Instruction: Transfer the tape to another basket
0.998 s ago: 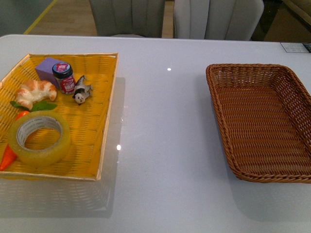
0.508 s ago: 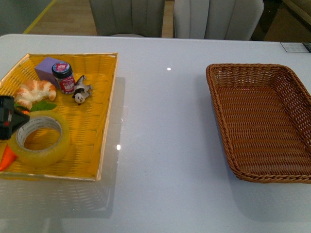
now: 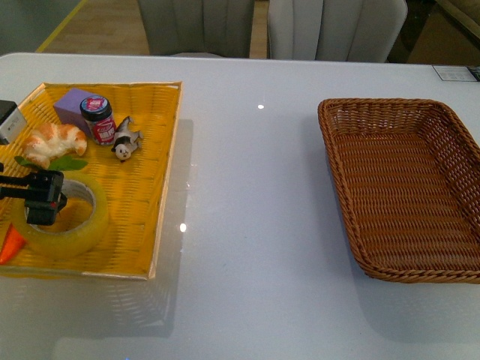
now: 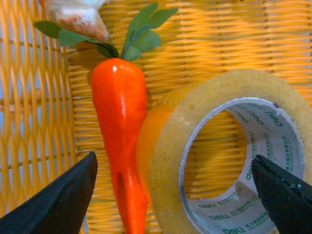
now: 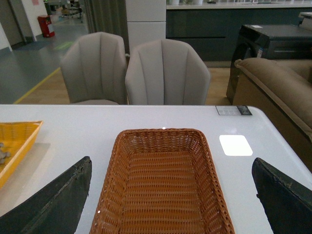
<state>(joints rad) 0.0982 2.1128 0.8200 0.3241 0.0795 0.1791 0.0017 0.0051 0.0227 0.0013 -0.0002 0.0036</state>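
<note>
The tape (image 3: 75, 229), a wide yellowish roll with a white printed core, lies flat in the near left of the yellow woven tray (image 3: 142, 187). My left gripper (image 3: 41, 196) is open just above the roll. In the left wrist view its jaws (image 4: 173, 163) stand wide on either side of the tape (image 4: 168, 141) and an orange toy carrot (image 4: 119, 107) that leans on the roll. The brown wicker basket (image 3: 337, 172) sits at the right with nothing in it. My right gripper (image 5: 171, 163) is open, high above the near end of the basket (image 5: 109, 195); it is out of the front view.
The tray also holds a croissant (image 3: 54, 142), a purple block (image 3: 75, 105), a small red-labelled jar (image 3: 98, 120), a small figurine (image 3: 126, 140) and the carrot (image 3: 13, 241). Two grey chairs (image 3: 337, 30) stand behind the white table (image 3: 255, 225).
My left gripper has come in from the left edge of the front view and now sits over the far left part of the tape. The tape and basket have not moved.
</note>
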